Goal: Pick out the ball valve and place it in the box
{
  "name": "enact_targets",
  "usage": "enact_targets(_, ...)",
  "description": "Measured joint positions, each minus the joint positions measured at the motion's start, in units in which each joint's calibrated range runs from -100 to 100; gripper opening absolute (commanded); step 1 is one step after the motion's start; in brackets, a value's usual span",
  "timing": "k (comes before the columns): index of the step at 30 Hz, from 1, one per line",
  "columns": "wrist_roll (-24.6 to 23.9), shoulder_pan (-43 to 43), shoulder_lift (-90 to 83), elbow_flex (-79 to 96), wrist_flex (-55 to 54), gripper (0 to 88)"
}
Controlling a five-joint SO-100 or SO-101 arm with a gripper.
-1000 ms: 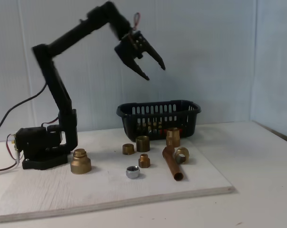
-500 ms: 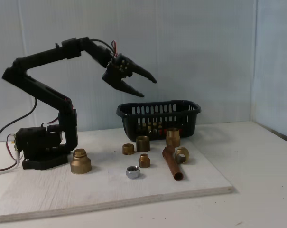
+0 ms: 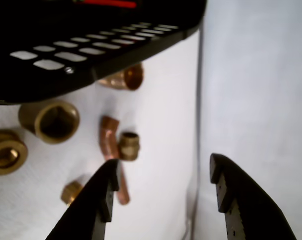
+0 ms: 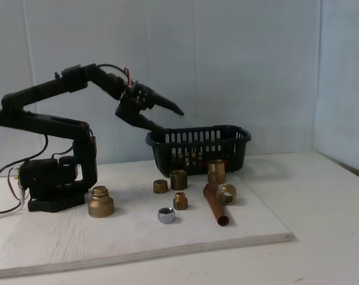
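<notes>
Pale blue walls back your white board, which lies on a white table. Your arm is folded low at the fixed view's left. The box, a black slotted oval basket, sits at the board's back edge. Through its slots you can make out brass and a bit of red; in the wrist view a red strip shows over its rim, likely the valve handle, body hidden. The gripper hangs at the box's left rim, jaws part open, holding nothing. In front lie a copper pipe, 6 brass fittings and 1 silver ring.
</notes>
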Motion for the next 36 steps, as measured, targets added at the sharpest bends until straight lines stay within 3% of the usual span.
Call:
enact_targets(17, 2.12, 0.00, -23.80, 25.69, -6.02, 19.3)
enact_targets(29, 2.12, 0.00, -24.48, 30.32, -6.02, 19.3)
enact_targets(36, 5.11, 0.15, -24.48, 30.32, -5.16, 19.3)
